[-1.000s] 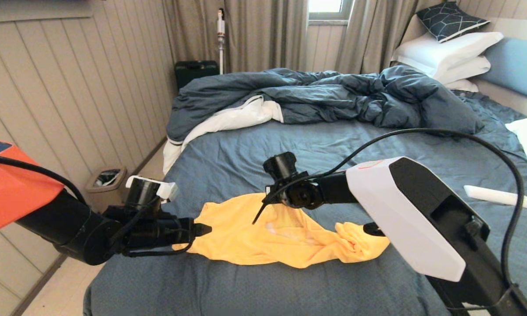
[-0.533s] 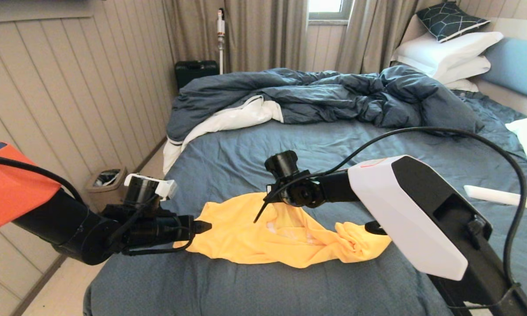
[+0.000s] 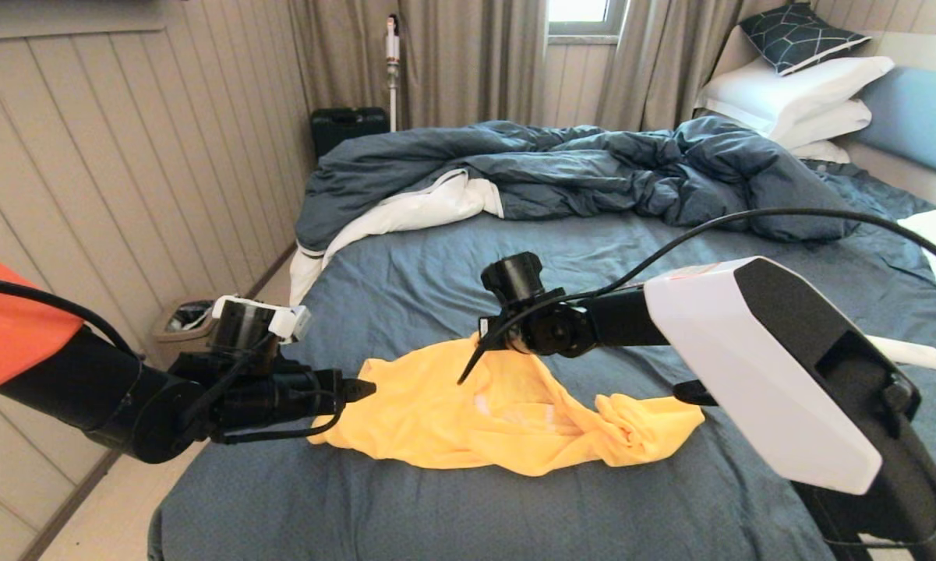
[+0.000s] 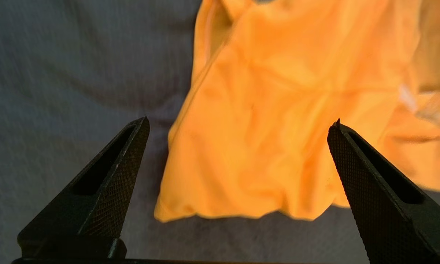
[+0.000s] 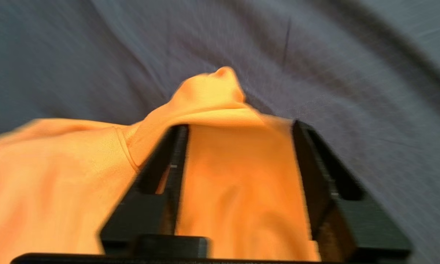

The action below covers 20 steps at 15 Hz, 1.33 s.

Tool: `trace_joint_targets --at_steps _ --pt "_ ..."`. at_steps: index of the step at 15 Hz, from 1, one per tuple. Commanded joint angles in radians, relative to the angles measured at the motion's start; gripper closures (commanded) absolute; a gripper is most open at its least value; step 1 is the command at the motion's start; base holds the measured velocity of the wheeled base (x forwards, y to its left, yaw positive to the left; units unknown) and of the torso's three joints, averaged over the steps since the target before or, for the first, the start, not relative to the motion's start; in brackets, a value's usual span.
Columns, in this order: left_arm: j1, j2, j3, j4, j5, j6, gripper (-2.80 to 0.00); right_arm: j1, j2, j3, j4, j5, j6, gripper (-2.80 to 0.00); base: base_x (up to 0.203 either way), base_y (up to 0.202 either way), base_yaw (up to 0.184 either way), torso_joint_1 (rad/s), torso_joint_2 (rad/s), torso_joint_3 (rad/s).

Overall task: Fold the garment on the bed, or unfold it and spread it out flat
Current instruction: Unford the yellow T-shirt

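Yellow T-shirt lies bunched near the bed's front edge, long axis left-right; left gripper, jaws wide, empty, nearest its left end; right gripper, jaws parted astride the right-end fold.

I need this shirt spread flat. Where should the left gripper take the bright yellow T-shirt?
Probably the free corner of the bright yellow T-shirt nearest the open left gripper, approached from the robot's left side: there the edge lies single and flat on the slate-blue sheet, unlike the bunched right end.
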Motion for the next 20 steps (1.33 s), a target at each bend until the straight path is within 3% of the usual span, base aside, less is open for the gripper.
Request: trace_joint_targets --at_steps 1,3,4,5,9,14,19,20 --pt "0.0 -0.008 -0.031 0.003 0.001 -0.003 -2.8 0.003 -0.085 0.035 -0.001 0.008 0.022 -2.8 0.0 0.0 0.0 0.0 0.0 0.0" --pt "-0.002 -0.008 -0.084 0.043 0.004 -0.004 -2.8 0.005 -0.173 0.092 -0.002 0.047 0.066 -2.8 0.0 0.0 0.0 0.0 0.0 0.0" --pt "-0.003 -0.01 -0.114 0.074 0.005 -0.004 -2.8 0.005 -0.22 0.118 -0.002 0.059 0.082 -2.09 0.0 0.0 0.0 0.0 0.0 0.0" --pt "-0.007 -0.017 -0.142 0.118 0.007 -0.004 -2.8 0.007 -0.269 0.151 -0.002 0.066 0.089 0.0 0.0 0.0 0.0 0.0 0.0 0.0" --pt "-0.073 -0.022 -0.204 0.219 0.014 -0.004 -2.8 -0.001 -0.369 0.248 -0.006 0.077 0.081 0.0 0.0 0.0 0.0 0.0 0.0 0.0" --pt "-0.2 0.124 -0.49 0.365 0.112 -0.004 -2.8 -0.052 -0.435 0.242 -0.007 0.144 0.076 0.0 0.0 0.0 0.0 0.0 0.0 0.0" --pt "-0.326 0.276 -0.729 0.494 0.298 0.002 -2.8 -0.079 -0.484 0.242 -0.007 0.152 0.048 0.0 0.0 0.0 0.0 0.0 0.0 0.0" --pt "-0.344 0.288 -0.736 0.502 0.316 0.002 0.0 -0.085 -0.49 0.243 -0.007 0.153 0.048 0.0 0.0 0.0 0.0 0.0 0.0 0.0"
